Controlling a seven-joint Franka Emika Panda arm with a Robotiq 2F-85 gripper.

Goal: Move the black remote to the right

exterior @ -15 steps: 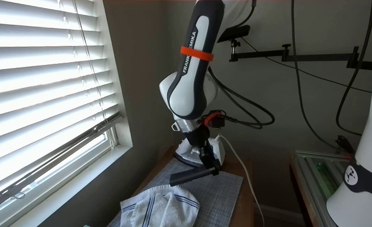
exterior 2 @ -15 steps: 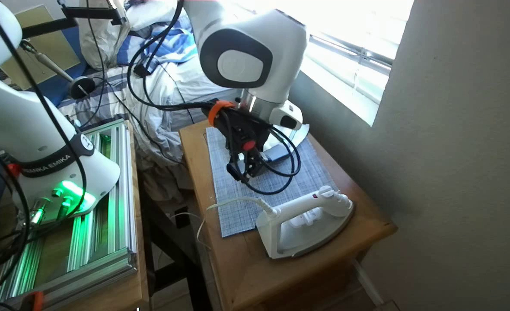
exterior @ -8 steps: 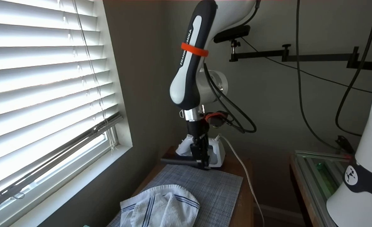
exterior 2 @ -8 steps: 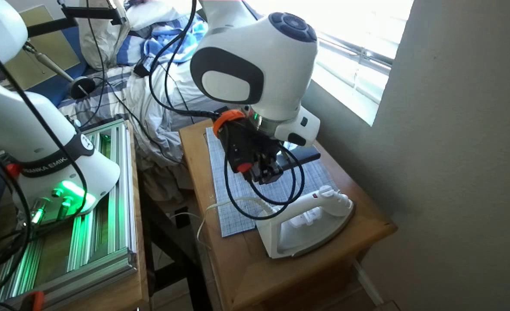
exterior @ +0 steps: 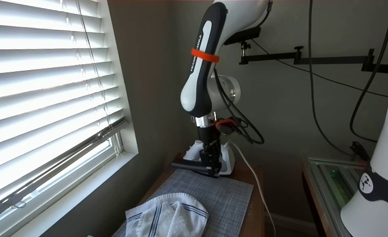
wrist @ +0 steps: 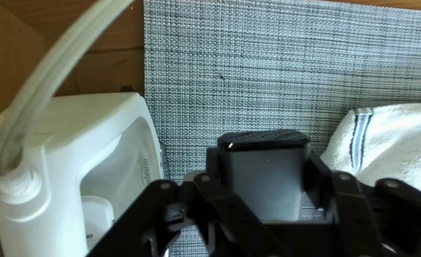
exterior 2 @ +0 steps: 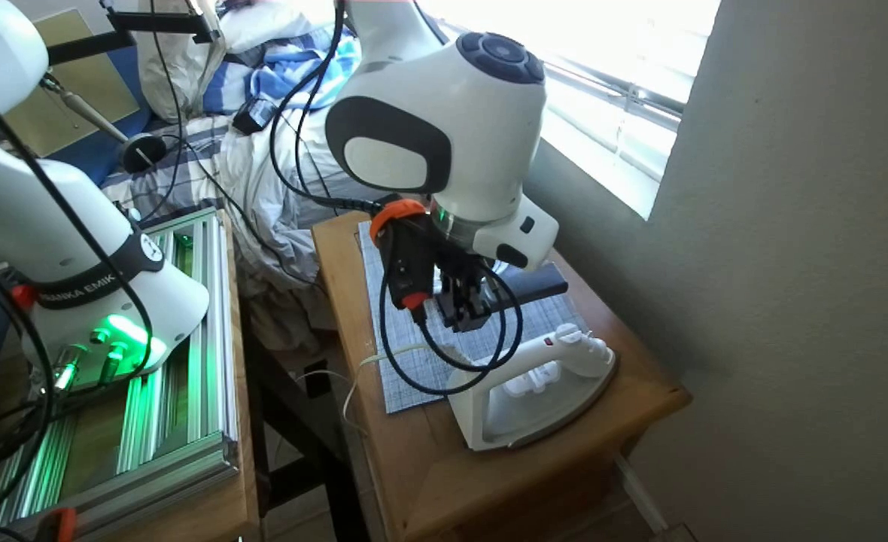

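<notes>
The black remote is a long dark bar with rounded ends. It shows in both exterior views (exterior: 189,164) (exterior 2: 538,282) and end-on in the wrist view (wrist: 265,178). My gripper (exterior: 212,169) is shut on one end of it, with a finger on each side in the wrist view (wrist: 262,166). The rest of the remote points toward the window side. It is over the grey mat (exterior: 227,194), beside the white iron. In an exterior view my gripper (exterior 2: 466,312) and its cables hide the held end. The remote is held clear of the mat.
A white iron (exterior 2: 587,354) stands close by at the wooden table's (exterior 2: 504,489) end; its cord (exterior: 253,174) runs off the side. A white striped towel (exterior: 169,215) lies on the mat, also in the wrist view (wrist: 403,142). A window (exterior: 49,82) and wall border the table.
My gripper has carried the remote away from the towel toward the iron, and the remote has swung round. In the last half second it shifted only slightly.
</notes>
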